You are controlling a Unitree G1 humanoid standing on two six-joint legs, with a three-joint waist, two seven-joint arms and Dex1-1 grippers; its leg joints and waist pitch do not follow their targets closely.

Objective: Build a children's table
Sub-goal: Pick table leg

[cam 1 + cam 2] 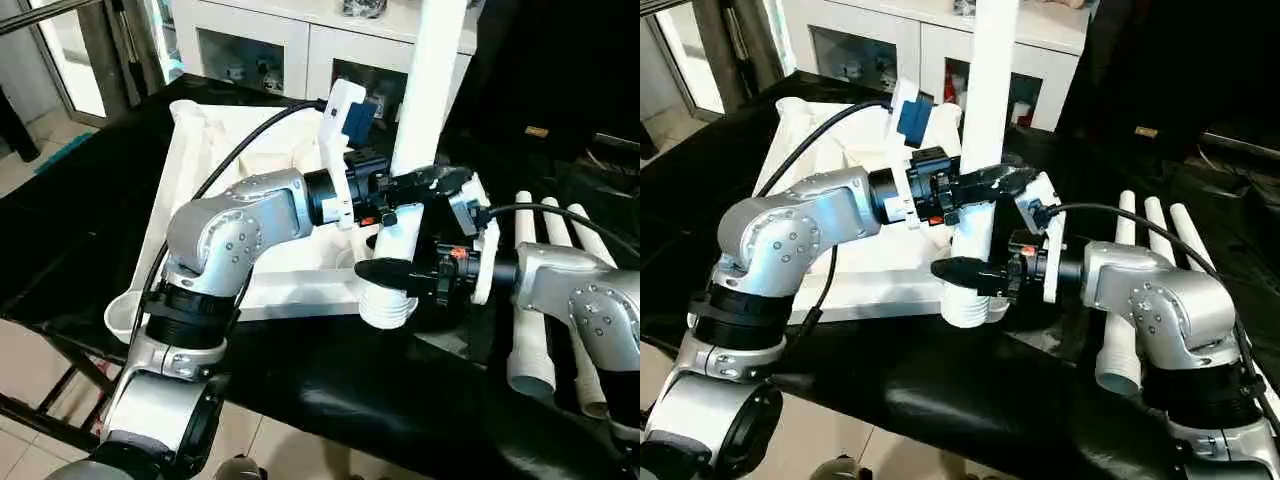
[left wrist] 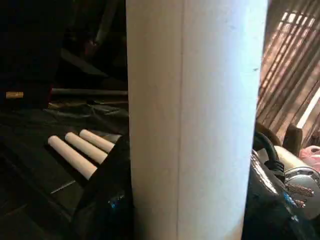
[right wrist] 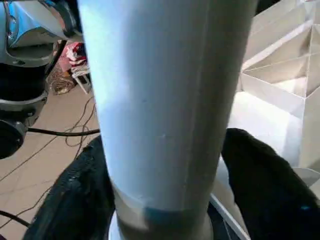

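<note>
I have one white table leg (image 1: 428,90) standing upright at the near right corner of the upturned table top (image 1: 215,160), its threaded lower end (image 1: 388,305) sitting just off that corner over the black cloth (image 1: 330,390). Whether it is seated in the corner socket I cannot tell.

My left gripper (image 1: 405,190) reaches in from the left and has its black fingers closed around the leg, partway up. In the left wrist view the leg (image 2: 195,120) runs between that gripper's fingers (image 2: 107,195), which press against both sides.

My right gripper (image 1: 395,270) comes in from the right, lower down, just above the threads. In the right wrist view its fingers (image 3: 260,185) flank the leg (image 3: 165,100) closely on each side, but I cannot tell whether they are clamping it or merely standing beside it.

Three more legs (image 1: 545,290) lie side by side on the cloth to the right, well apart from the top. A white cabinet (image 1: 270,40) with glass doors stands behind.
</note>
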